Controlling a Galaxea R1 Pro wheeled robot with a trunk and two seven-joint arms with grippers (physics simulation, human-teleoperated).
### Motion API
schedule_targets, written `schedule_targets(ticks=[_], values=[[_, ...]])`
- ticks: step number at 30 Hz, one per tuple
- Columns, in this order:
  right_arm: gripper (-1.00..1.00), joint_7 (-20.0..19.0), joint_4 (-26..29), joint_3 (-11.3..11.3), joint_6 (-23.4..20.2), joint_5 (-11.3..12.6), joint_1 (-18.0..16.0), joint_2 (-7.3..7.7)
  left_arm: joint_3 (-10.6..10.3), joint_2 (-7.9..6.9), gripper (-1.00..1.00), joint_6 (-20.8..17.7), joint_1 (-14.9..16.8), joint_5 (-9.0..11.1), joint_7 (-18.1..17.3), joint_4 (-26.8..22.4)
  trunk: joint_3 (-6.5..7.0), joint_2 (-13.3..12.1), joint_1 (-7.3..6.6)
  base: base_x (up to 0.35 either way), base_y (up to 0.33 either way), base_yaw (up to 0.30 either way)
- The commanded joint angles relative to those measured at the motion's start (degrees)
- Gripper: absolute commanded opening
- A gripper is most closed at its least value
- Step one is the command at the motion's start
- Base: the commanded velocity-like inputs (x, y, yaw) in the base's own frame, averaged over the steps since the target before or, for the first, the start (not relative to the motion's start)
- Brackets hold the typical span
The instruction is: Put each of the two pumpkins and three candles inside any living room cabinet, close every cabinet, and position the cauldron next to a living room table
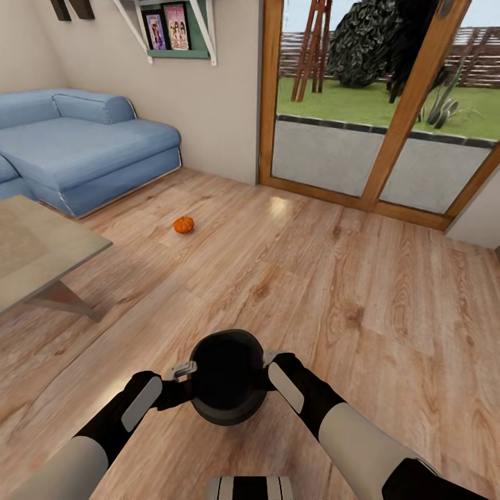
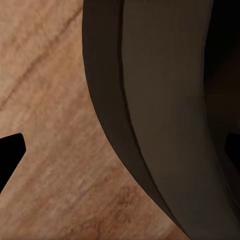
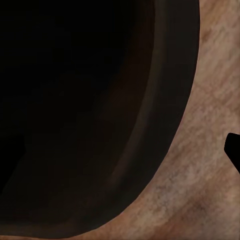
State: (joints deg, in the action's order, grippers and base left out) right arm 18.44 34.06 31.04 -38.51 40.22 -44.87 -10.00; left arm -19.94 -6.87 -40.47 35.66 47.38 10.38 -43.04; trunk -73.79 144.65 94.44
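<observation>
The black cauldron (image 1: 229,378) hangs low over the wood floor right in front of me, mouth up. My left gripper (image 1: 182,371) is open about its left rim and my right gripper (image 1: 269,361) about its right rim. In the left wrist view the cauldron's wall (image 2: 165,100) runs between the fingers of the left gripper (image 2: 120,150). The right wrist view has the dark inside of the cauldron (image 3: 75,100) between the fingers of the right gripper (image 3: 122,150). One small orange pumpkin (image 1: 183,224) lies on the floor ahead to the left. A corner of the pale table (image 1: 42,257) juts in at the left.
A blue sofa (image 1: 83,146) stands at the back left, under a wall shelf (image 1: 173,31) with pictures. A wood-framed glass door (image 1: 375,139) to the garden fills the far wall on the right. Open wood floor (image 1: 333,278) stretches ahead.
</observation>
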Motion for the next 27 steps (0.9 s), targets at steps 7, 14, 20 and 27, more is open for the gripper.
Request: schedule_targets(ticks=[7, 14, 20, 27], values=[[-1.0, 0.55, 0.04, 0.16, -0.07, 0.56, -0.04, 0.0, -0.27, -0.08, 1.0, -0.06, 0.03, 0.6, 0.52, -0.12, -0.05, 0.02, -0.01, 0.0, 0.0, 0.0], [-1.0, 0.56, 0.04, 0.16, -0.07, 0.64, -0.04, 0.0, -0.27, -0.07, 1.0, -0.06, 0.03, 0.6, 0.52, -0.12, -0.05, 0.02, -0.01, 0.0, 0.0, 0.0], [-1.0, 0.55, 0.04, 0.16, -0.07, 0.65, -0.04, 0.0, -0.27, 0.0, 1.0, -0.05, 0.03, 0.6, 0.52, -0.12, -0.05, 0.02, -0.01, 0.0, 0.0, 0.0], [-1.0, 0.62, 0.04, 0.16, -0.07, 0.94, -0.04, 0.0, -0.27, 0.01, 1.0, -0.05, 0.03, 0.6, 0.52, -0.12, -0.05, 0.02, -0.01, 0.0, 0.0, 0.0]])
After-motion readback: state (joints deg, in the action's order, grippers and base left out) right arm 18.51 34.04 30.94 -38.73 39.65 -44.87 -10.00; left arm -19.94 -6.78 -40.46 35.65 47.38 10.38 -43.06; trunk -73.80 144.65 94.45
